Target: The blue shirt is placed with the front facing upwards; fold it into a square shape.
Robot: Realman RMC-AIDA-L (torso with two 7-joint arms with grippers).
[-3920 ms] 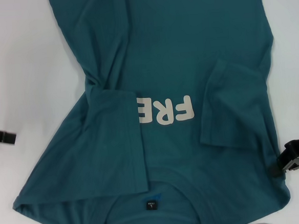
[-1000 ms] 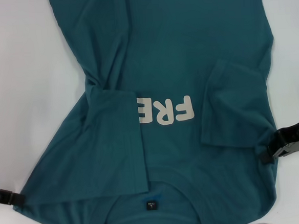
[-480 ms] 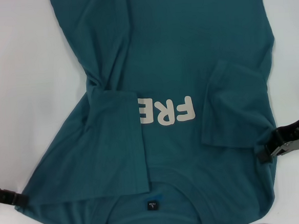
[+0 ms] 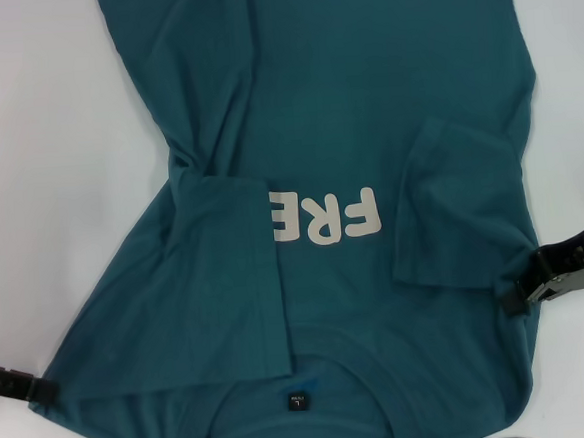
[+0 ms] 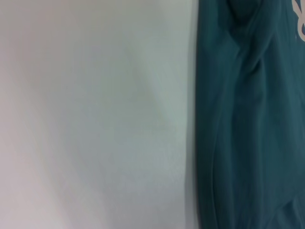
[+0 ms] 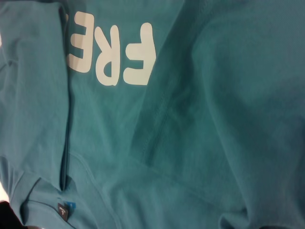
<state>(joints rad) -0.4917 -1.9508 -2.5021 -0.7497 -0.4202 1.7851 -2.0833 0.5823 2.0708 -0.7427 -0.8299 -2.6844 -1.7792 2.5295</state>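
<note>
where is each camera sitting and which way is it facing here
Head view: on the robot's head, looking down at the blue shirt on the white table; the left gripper and right gripper show at the shirt's edges.
Left wrist view: on the left arm, facing the table and the shirt's edge; none of the robot shows.
Right wrist view: on the right arm, facing the chest and collar; none of the robot shows.
Shared: head and right wrist views both show the white letters and collar label.

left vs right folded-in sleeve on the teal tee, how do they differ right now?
On the dark teal-blue cotton T-shirt, the left sleeve flap is the larger and covers part of the white "FREE" lettering; the right sleeve flap is smaller and lies clear of it. The left claw sits nearer the collar end than the right claw. Both sleeves lie folded inward.
</note>
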